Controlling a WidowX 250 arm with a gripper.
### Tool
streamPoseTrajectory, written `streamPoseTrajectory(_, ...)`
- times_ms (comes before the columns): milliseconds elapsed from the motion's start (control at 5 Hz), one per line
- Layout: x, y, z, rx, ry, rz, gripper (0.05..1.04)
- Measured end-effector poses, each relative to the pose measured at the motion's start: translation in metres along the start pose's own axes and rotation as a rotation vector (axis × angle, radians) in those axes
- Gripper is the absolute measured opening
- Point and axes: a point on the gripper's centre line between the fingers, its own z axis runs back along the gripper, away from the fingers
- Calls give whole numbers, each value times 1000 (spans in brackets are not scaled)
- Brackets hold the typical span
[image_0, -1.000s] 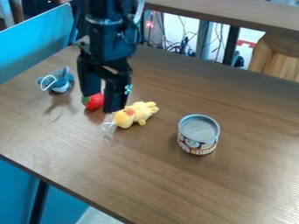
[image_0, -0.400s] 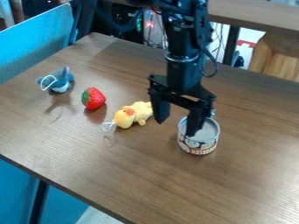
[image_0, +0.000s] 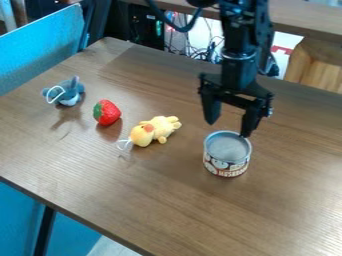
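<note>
- One squat tin can is standing upright on the bench, to the right of the view's middle, with its flat round lid facing up.
- Its axis is running straight up from the bench; being round, the can is showing no longer side for the jaws to line up with.
- The black gripper is hanging by the can's far rim, so the can is lying below the jaws and towards the camera.
- Both jaws are pointing down and standing wide apart, with nothing between them; the one on the view's right is reaching lower, its tip overlapping the far rim from this angle. Whether it is touching, I cannot tell.
- The black arm is coming in from the top edge, above and beyond the can.
- A yellow plush toy is lying on its side or back to the left of the can, well apart from it, its white loop trailing towards the camera.
- Farther left, a red strawberry is resting beyond the plush toy.
- A blue-grey toy is sitting farthest out, near the bench's left edge.
</note>
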Motion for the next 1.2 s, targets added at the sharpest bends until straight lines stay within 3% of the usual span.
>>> streamPoseTrajectory(400,38,-2,-21,48,-10,26,1001)
streamPoseTrajectory(800,47,0,-34,67,-33,103,1001)
streamPoseTrajectory(1000,26,1,-53,61,37,92,1001)
streamPoseTrajectory(1200,0,7,-43,97,66,111,1001)
